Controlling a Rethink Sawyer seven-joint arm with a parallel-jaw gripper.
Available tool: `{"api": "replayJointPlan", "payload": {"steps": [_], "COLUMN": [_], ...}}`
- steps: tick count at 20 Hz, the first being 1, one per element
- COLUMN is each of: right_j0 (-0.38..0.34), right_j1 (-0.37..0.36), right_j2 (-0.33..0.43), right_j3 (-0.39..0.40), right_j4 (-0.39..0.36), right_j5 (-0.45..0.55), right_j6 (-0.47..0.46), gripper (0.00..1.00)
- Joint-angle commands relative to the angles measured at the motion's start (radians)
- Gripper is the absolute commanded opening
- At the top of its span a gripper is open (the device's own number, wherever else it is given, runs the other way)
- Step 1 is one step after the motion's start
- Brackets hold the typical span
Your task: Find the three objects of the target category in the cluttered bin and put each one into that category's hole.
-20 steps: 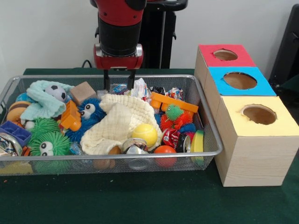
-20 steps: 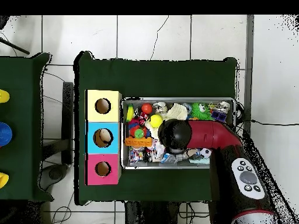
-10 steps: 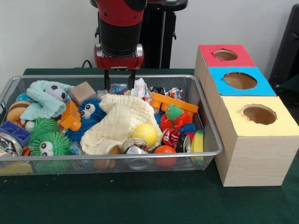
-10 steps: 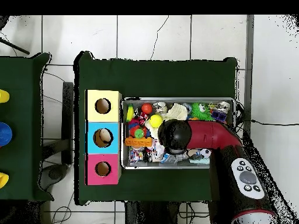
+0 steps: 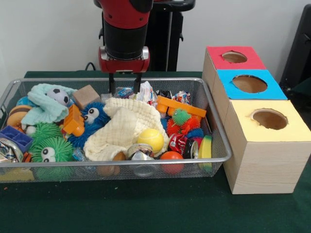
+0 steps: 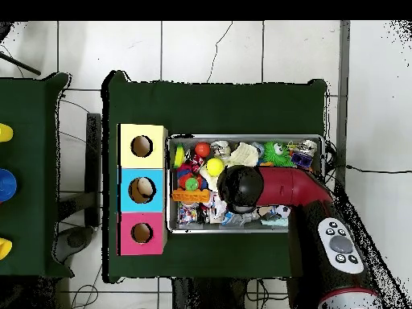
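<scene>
In your front view, the claw (image 5: 124,83) hangs just above the back of the wire bin (image 5: 214,121), its two dark fingers spread apart with nothing between them, right over the crinkled wrappers by the far wall. Below and in front of it you see the cream cloth (image 5: 124,127) draped over the middle of the pile, with a yellow ball (image 5: 151,139) resting against its lower edge and an orange ball (image 5: 171,158) just beside a dented can (image 5: 141,151) at the near wall. The blue fuzzy toy (image 5: 91,118) with googly eyes sits left of the cloth, green spiky toys (image 5: 47,145) lie further left. To the right of the bin stands the wooden box, its red hole (image 5: 234,57), blue hole (image 5: 249,83) and yellow hole (image 5: 269,119) in a row.

From overhead, the arm (image 6: 282,187) covers the bin's middle, so you cannot see the claw itself. The three-coloured box (image 6: 142,189) touches the bin's left end on the green counter (image 6: 217,105). Which category is the target, you cannot tell.
</scene>
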Motion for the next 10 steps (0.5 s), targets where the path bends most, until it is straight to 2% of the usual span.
{"api": "replayJointPlan", "payload": {"steps": [1, 10], "right_j0": [0.008, 0.117], "right_j1": [0.015, -0.037], "right_j2": [0.02, -0.038], "right_j3": [0.065, 0.151], "right_j4": [-0.047, -0.051], "right_j5": [-0.064, -0.138], "right_j6": [0.026, 0.15], "gripper": [1.0, 1.0]}}
